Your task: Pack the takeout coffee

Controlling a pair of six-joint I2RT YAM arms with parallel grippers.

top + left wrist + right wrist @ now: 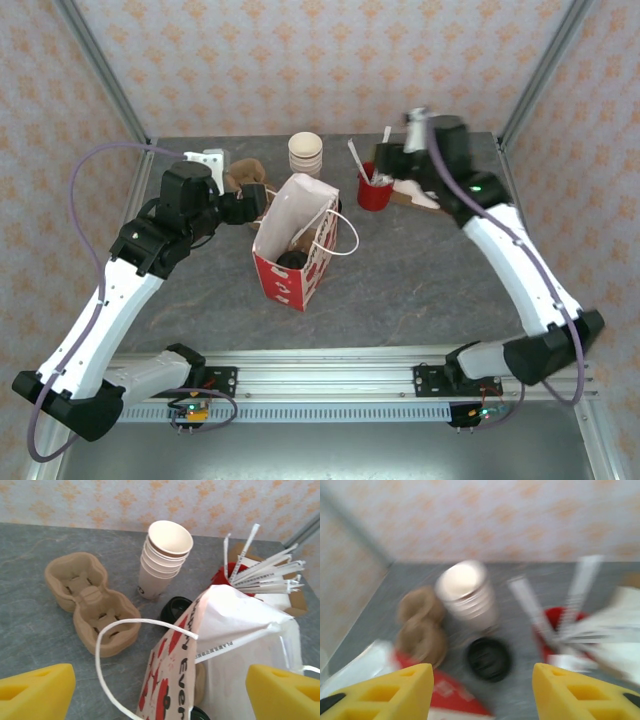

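The overhead camera looks steeply down from behind the arms over the whole bench (430,270). The wrist cameras sit close behind the left pincer (159,692) and the right pincer (480,692), facing forward. Both share the cup stack (165,555) beyond the fingertips, and the right view is blurred.

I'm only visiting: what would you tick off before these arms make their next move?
1. Takeout coffee inside the red-and-white bag: seen through its mouth, ok.
2. Bag standing, mouth open: ok.
3. Right claw open and empty: ok.
4. Left claw open at the bag's rim, not gripping it: ok.
5. Right claw clear of the red cup of straws: ok.
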